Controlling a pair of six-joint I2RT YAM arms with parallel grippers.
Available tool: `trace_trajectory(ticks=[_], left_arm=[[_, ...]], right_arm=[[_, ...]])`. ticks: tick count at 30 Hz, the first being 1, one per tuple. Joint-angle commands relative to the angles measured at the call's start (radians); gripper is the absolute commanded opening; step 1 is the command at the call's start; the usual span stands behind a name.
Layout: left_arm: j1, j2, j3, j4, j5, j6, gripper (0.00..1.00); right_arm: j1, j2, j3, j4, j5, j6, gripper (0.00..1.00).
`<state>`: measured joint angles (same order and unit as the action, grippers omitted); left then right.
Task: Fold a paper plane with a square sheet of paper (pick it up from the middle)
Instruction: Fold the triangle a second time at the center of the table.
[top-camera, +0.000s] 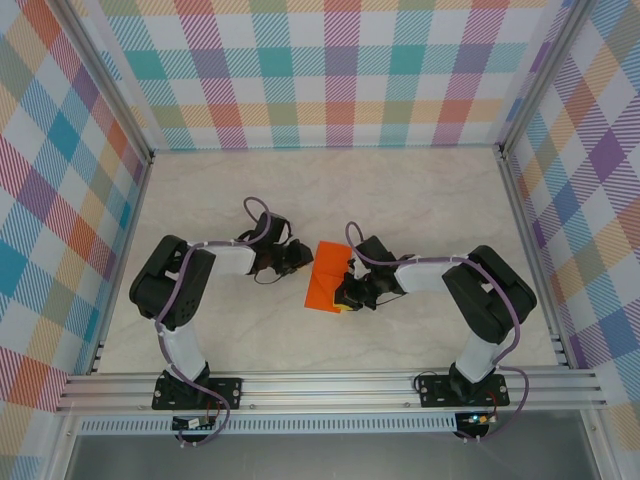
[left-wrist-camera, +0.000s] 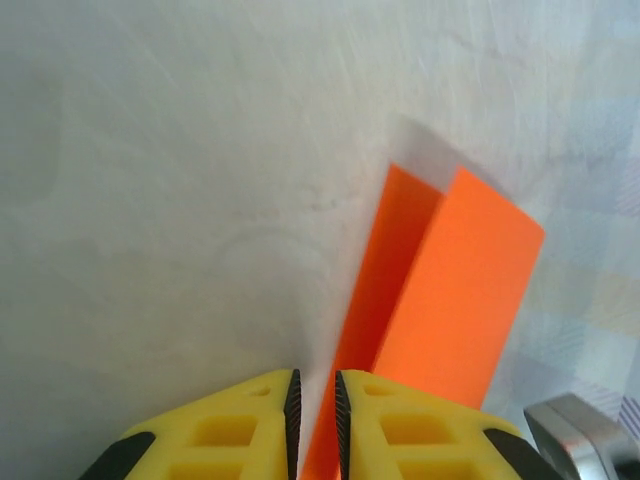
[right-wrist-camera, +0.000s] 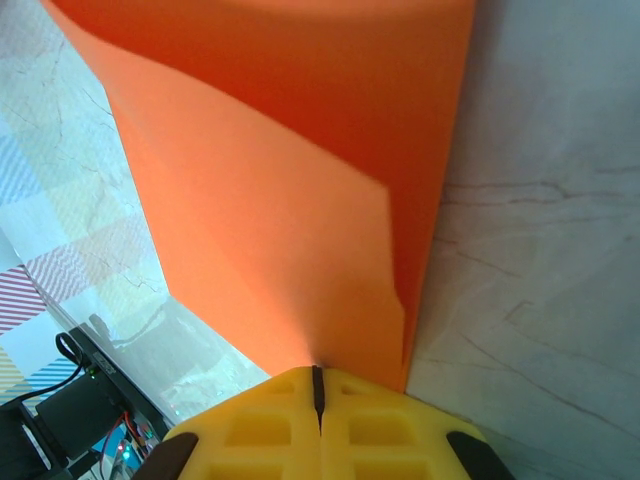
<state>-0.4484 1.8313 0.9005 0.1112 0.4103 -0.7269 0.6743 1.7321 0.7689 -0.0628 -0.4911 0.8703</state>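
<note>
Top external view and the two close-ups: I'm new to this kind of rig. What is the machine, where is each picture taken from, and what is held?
Two robot arms are bolted at the near edge of the table. The wide picture looks down from above and behind them. Each close-up comes from a camera on one wrist, with its yellow fingers at the bottom. The square sheet of paper, orange and partly folded, is between the arms. The right gripper is shut on its edge. The left gripper stands narrowly apart at the paper; whether it grips is unclear.
</note>
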Motion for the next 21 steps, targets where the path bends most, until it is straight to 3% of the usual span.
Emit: trace_trajectory(ticks=[1, 9, 21], left_arm=[[0.009, -0.070, 0.031, -0.042, -0.003, 0.036, 0.20], [-0.064, -0.154, 0.006, -0.024, 0.088, 0.008, 0.20], [-0.102, 0.017, -0.001, -0.016, 0.063, 0.010, 0.17]], right_arm=[[0.005, 0.043, 0.000, -0.114, 0.043, -0.029, 0.05], [0.005, 0.047, 0.025, -0.123, 0.045, -0.032, 0.06], [0.005, 0.036, 0.062, -0.124, 0.041, -0.028, 0.07]])
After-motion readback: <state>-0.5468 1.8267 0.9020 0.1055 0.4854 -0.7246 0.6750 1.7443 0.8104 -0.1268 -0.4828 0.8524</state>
